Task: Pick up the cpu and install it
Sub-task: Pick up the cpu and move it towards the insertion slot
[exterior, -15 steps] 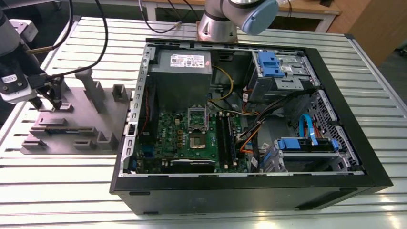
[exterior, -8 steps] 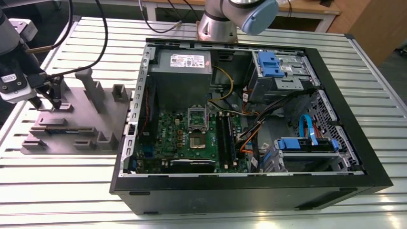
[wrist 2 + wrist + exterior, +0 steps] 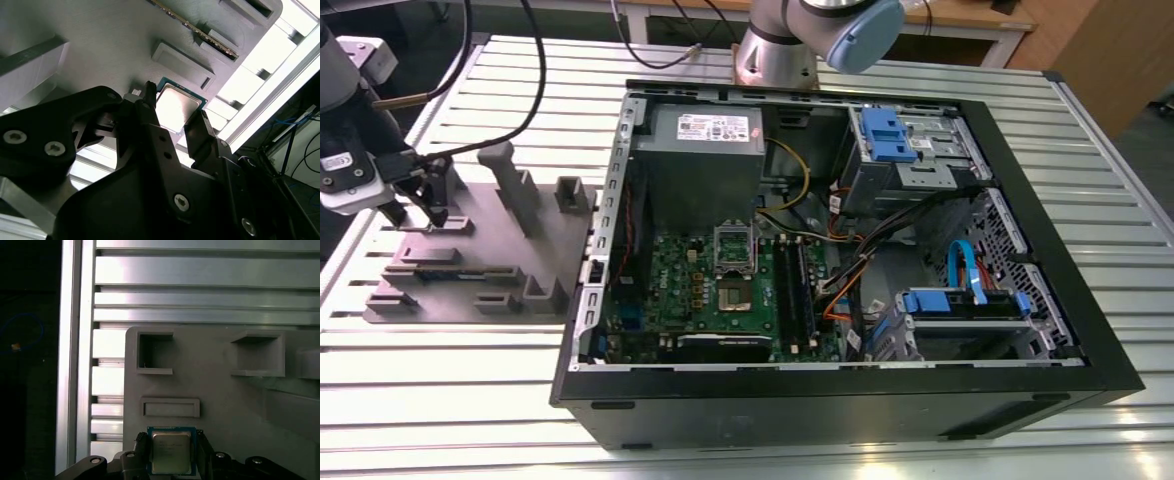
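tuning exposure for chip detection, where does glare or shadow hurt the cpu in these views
Second wrist view: glare washes the cpu white, and the table slats beside it blow out. First wrist view: the cpu is evenly lit. Exterior view: the tool sits in even light.

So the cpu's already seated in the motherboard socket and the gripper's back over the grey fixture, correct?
Not quite. The gripper is over the grey fixture, but the cpu is not in the socket. It is held over that fixture, in the gripper, outside the computer case. The first wrist view shows this most clearly.
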You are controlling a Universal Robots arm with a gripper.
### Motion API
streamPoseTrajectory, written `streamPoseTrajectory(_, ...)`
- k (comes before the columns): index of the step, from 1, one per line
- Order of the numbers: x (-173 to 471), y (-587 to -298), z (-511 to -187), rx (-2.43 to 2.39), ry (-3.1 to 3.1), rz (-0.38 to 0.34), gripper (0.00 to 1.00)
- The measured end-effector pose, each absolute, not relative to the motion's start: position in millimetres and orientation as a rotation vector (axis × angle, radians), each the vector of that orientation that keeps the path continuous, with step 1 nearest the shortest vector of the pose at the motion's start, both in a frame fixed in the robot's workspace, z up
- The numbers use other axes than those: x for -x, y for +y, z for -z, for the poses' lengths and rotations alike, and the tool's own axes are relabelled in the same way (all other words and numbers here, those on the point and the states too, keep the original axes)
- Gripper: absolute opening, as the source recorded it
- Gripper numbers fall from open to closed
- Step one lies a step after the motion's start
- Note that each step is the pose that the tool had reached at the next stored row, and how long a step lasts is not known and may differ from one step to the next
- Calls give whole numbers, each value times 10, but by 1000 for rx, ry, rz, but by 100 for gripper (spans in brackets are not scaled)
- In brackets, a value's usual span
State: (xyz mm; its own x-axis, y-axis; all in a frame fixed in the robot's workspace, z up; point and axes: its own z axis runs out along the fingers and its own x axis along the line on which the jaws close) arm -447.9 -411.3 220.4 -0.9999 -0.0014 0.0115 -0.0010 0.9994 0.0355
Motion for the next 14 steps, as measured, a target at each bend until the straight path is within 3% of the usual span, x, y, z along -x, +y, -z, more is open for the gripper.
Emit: streamPoseTrajectory(14,4479,-4113,-2219,-2,-3130,56,47)
